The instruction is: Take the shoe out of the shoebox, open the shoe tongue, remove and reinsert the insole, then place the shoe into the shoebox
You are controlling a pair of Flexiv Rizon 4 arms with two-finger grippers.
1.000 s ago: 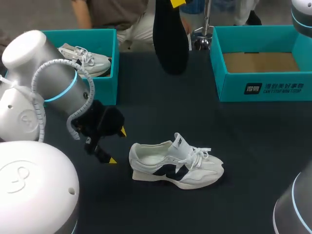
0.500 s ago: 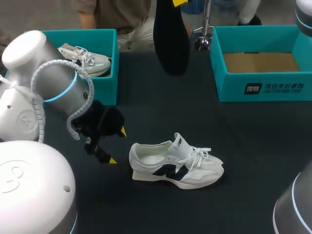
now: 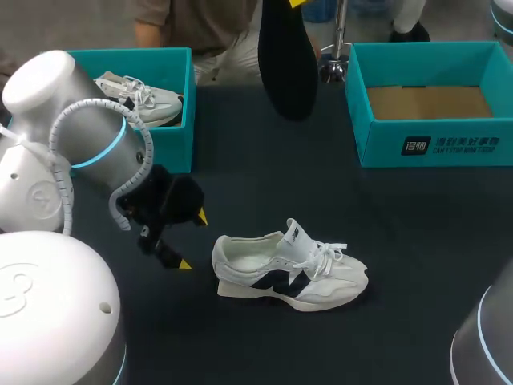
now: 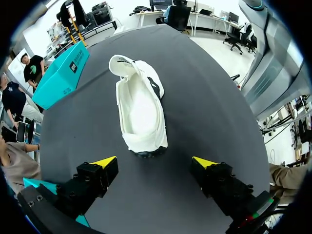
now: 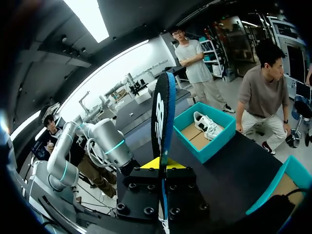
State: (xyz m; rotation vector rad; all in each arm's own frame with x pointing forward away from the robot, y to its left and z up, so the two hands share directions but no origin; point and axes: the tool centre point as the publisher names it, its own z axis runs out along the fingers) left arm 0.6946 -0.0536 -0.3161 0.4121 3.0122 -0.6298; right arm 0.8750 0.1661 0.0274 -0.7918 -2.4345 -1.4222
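Dark matte table (image 3: 240,160) carries an open teal cardboard shoebox (image 3: 433,144) at the right. A white fabric shoe (image 3: 288,277), navy side mark, stands mid-table, outside the box. The right gripper (image 5: 163,165) clamps a flat, black, elongated insole (image 3: 284,64) aloft. The left gripper (image 4: 154,163) is spread wide behind the heel.

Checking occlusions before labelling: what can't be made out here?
Head view: right end effector cut off by the top edge; its grip on the insole unseen.
Left wrist view: toe interior of the white sneaker hidden under its tongue.
Head view: second sneaker in the left shoebox partly behind left arm.
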